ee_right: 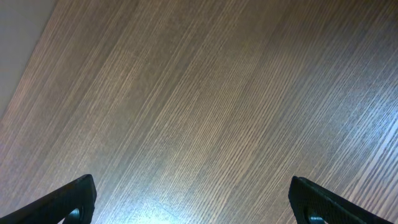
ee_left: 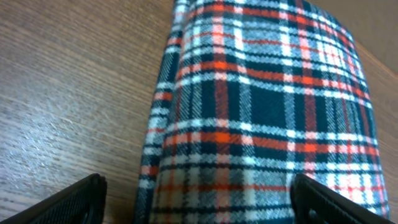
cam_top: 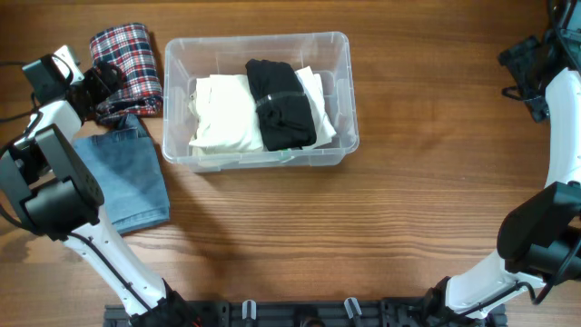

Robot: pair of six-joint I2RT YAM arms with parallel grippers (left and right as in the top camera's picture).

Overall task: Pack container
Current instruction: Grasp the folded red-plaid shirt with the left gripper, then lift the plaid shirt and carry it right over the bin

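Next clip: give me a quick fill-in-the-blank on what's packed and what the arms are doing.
Seen from overhead, the black garment lies in the container, to the cream garment's ____.
The left gripper hovers over the plaid garment with jaws ____.
Seen from overhead, the denim garment lies on the table, to the container's ____.
The right gripper holds ____.
Missing: right; open; left; nothing.
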